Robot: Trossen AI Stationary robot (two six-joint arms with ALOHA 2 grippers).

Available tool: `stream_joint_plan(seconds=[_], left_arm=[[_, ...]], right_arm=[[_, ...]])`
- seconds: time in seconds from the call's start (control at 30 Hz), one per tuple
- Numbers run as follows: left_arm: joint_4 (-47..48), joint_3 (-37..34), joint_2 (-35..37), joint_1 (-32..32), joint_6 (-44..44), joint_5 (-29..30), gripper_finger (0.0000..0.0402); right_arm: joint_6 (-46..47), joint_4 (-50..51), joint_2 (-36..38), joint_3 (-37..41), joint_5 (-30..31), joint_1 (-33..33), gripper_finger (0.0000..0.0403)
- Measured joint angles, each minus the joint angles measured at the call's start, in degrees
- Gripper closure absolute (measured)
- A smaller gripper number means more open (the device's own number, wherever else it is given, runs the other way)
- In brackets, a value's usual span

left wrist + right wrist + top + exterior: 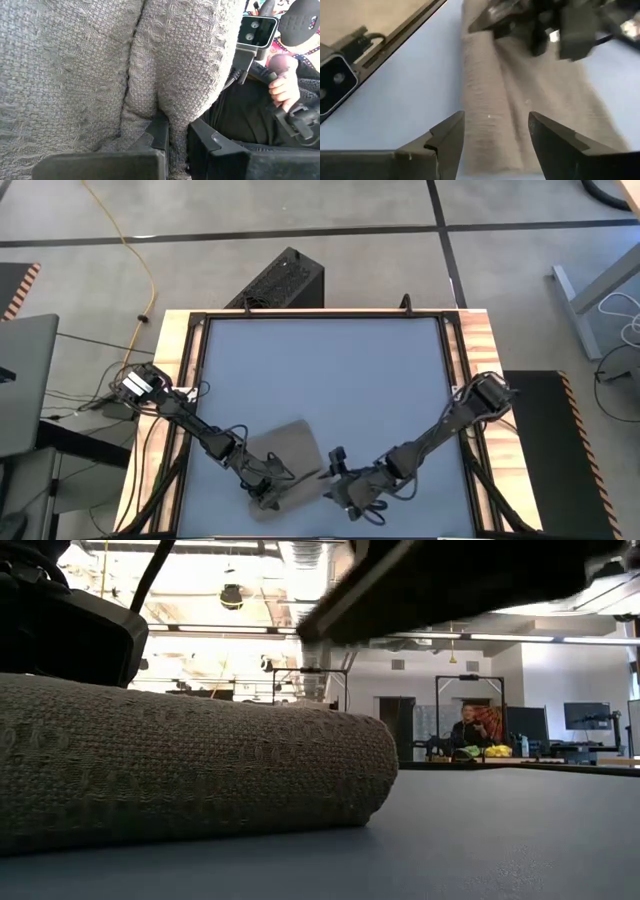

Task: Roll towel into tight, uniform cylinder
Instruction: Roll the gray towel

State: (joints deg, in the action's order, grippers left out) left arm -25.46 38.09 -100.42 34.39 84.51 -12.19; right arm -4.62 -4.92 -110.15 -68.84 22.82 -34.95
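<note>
The taupe towel [287,450] lies near the table's near edge, left of centre. Its near part is rolled up and rests on the tabletop; in the low view the roll [190,765] fills the left half. My left gripper [266,488] is over the towel's near part, shut on a bulge of cloth [175,80]. My right gripper [336,476] is open just right of the towel. In its wrist view its gripper [495,137] has a finger on either side of the towel's end [495,100], and I cannot tell whether they touch it. My left gripper pinches a rounded fold of the towel [174,116] between its two fingers [158,134]. The fold bulges out beyond the fingertips, with a crease beside it. How many layers are in the hold does not show.
The blue-grey tabletop [320,370] stretches bare toward the far edge, framed by a black rail and wooden borders. A black box [278,280] stands on the floor beyond the far edge. A person's hand [282,90] shows in the left wrist view, and a seated person [470,728] far behind.
</note>
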Motion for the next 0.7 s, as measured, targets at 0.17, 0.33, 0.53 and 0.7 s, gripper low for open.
stream_joint_plan(seconds=[0.17, 0.33, 0.53, 0.7], left_arm=[[0.1, 0.0, 0.0, 0.0, 0.0, 0.0, 0.0385], [-0.2, 0.0, 0.0, 0.0, -0.2, 0.2, 0.0385], [-1.1, 0.0, 0.0, 0.0, -1.5, 1.6, 0.0357], [-1.1, 0.0, 0.0, 0.0, -2.3, 2.2, 0.0307]], right_arm=[[0.2, -1.9, -4.1, 0.0, -2.1, 0.5, 0.0158], [0.4, -2.2, -5.6, 0.0, -0.5, 0.3, 0.0159], [0.3, -1.5, -5.5, 0.0, 0.0, 0.6, 0.0199], [0.3, -0.2, -6.6, -0.1, -1.5, 1.0, 0.0277]])
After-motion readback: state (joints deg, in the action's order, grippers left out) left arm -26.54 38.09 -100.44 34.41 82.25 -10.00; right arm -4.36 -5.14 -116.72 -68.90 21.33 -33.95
